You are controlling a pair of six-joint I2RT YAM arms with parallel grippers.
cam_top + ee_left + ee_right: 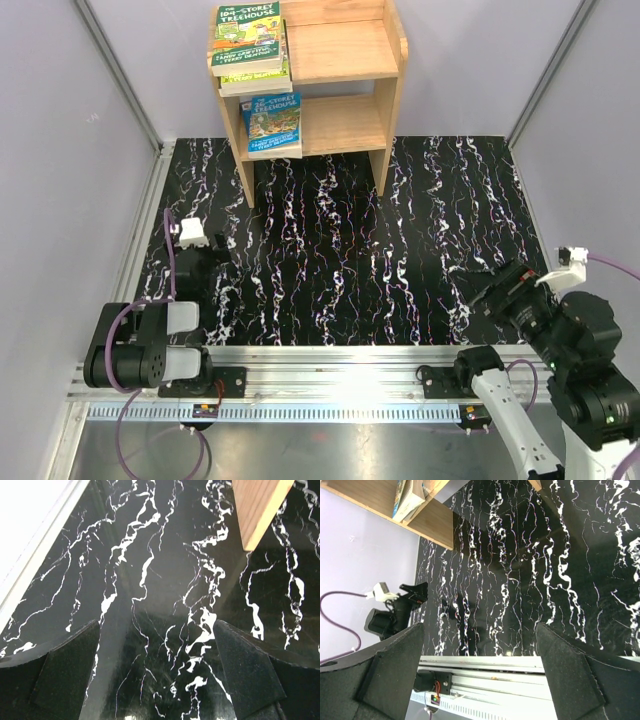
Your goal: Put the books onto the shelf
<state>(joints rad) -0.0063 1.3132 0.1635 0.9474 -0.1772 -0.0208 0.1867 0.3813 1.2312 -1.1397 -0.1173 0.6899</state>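
Left tool [156,625] and right tool [480,625] gape wide, empty; books [248,40] lie flat on shelf [345,50], long axes front-to-back

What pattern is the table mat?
The mat is black with white marble veins, clearest from the left wrist camera.

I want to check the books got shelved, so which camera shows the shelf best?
The top external view: the whole shelf, with books on both tiers. The left wrist shows only the foot of one side panel; the right wrist, just a corner.
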